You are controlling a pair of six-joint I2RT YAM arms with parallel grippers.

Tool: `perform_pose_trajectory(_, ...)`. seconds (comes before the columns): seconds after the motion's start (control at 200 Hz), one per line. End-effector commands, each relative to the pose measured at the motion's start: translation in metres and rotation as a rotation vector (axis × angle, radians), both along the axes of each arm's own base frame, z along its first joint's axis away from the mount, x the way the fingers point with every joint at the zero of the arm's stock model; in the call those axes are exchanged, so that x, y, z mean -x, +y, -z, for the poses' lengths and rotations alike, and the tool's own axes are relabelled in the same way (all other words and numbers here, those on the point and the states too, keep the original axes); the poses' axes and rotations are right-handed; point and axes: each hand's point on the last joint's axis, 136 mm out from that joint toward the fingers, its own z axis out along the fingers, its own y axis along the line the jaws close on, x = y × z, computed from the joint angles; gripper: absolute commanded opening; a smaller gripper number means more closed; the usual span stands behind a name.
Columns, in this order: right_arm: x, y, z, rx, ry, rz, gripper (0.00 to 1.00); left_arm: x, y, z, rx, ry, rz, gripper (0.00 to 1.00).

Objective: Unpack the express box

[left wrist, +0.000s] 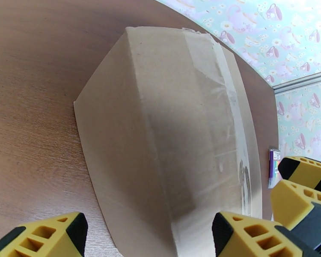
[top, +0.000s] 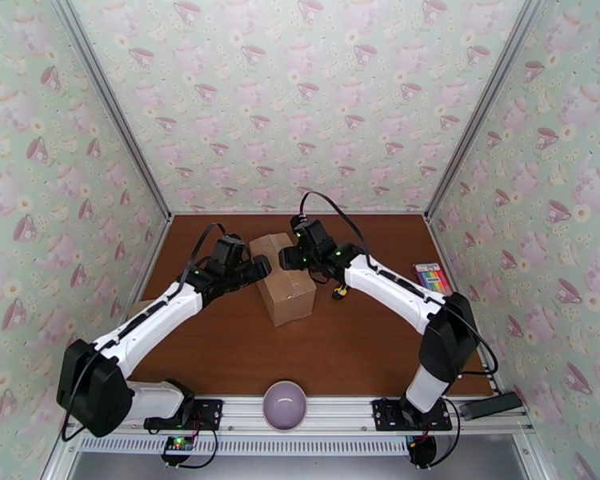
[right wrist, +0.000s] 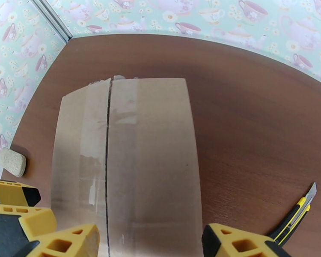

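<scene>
The express box (top: 284,283) is a brown carton lying closed in the middle of the table. A dark slit runs along its taped seam (right wrist: 107,168). My left gripper (top: 260,270) is at the box's left top edge, open, with its yellow fingers (left wrist: 45,240) on either side of that edge. My right gripper (top: 286,258) hovers over the far end of the box, also open, one finger over the box top (right wrist: 152,159) and the other at its right edge. Nothing is held. The two grippers sit close together, each showing in the other's wrist view.
A yellow-and-black utility knife (top: 340,291) (right wrist: 295,215) lies on the table just right of the box. A colourful flat pack (top: 432,278) is near the right wall. A small tan piece (right wrist: 13,161) lies by the left wall. A pale bowl (top: 285,404) sits on the front rail.
</scene>
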Motion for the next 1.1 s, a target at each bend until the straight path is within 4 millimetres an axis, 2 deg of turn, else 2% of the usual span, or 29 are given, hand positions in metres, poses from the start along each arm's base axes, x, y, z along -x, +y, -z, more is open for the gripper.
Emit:
perform_pose_trajectory(0.0,0.001,0.008,-0.003,0.007,-0.002,-0.031,0.68,-0.002,0.001,0.015,-0.009,0.029,-0.004,0.83)
perform_pose_trajectory(0.195,0.0,0.009,0.008,0.053,0.01,-0.027,0.69,0.003,0.004,0.038,-0.034,0.085,-0.006,0.8)
perform_pose_trajectory(0.29,0.0,0.011,0.011,0.073,0.005,-0.029,0.69,0.002,0.005,0.04,-0.04,0.092,-0.011,0.78)
perform_pose_trajectory(0.3,0.0,0.011,0.012,0.077,0.005,-0.027,0.69,0.007,0.008,0.05,-0.049,0.113,-0.011,0.78)
perform_pose_trajectory(0.331,0.001,0.012,0.013,0.085,0.003,-0.031,0.69,0.01,0.008,0.054,-0.05,0.125,-0.011,0.78)
perform_pose_trajectory(0.821,0.001,0.014,0.042,0.222,0.009,-0.024,0.7,0.014,0.011,0.075,-0.056,0.169,-0.023,0.74)
perform_pose_trajectory(1.097,0.0,0.009,0.061,0.327,0.014,-0.015,0.71,0.015,0.014,0.076,-0.058,0.173,-0.031,0.74)
